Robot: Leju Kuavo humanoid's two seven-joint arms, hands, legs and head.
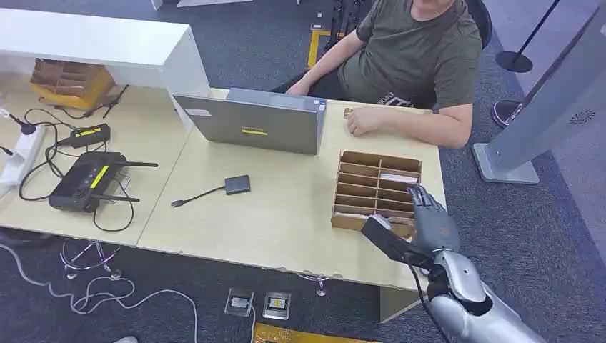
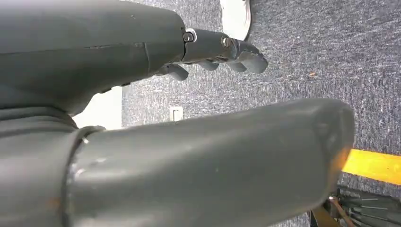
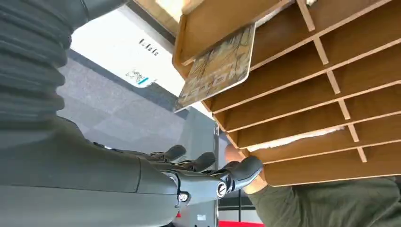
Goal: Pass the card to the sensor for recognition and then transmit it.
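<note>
The right hand [image 1: 433, 218] is seen above the near edge of the wooden rack [image 1: 377, 187] on the counter [image 1: 286, 214], its fingers spread and nothing held. In the right wrist view a card [image 3: 218, 67] is lodged in an end slot of the rack, one corner jutting out, apart from the fingers [image 3: 236, 171]. The left hand [image 2: 222, 52] hangs over grey carpet [image 2: 302, 52], fingers loosely curled and empty. A person [image 1: 414, 57] is seated behind the counter, a hand [image 1: 364, 121] resting beside a laptop [image 1: 257, 121].
</note>
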